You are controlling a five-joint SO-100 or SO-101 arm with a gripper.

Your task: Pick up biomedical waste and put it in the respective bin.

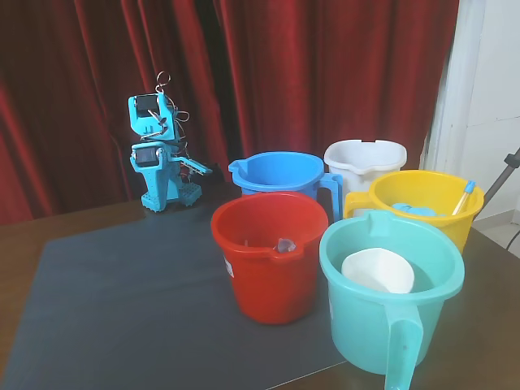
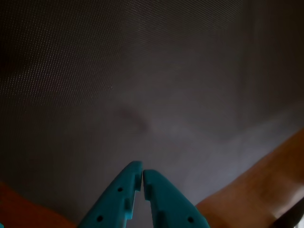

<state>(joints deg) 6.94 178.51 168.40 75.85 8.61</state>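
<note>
No dark grey-black cylinder shows in either view; the biomedical waste is hidden or out of view. My teal arm sits folded at the back left of the dark mat in the fixed view. Its gripper points low toward the right. In the wrist view the gripper has its two teal fingertips touching, with nothing between them, above bare mat. Several buckets stand to the right: red, blue, white, yellow and teal.
The teal bucket holds a white cup-like piece. The yellow bucket holds a pale stick with a blue tip and a blue item. A small pale item lies in the red bucket. Brown table borders the mat; red curtain behind.
</note>
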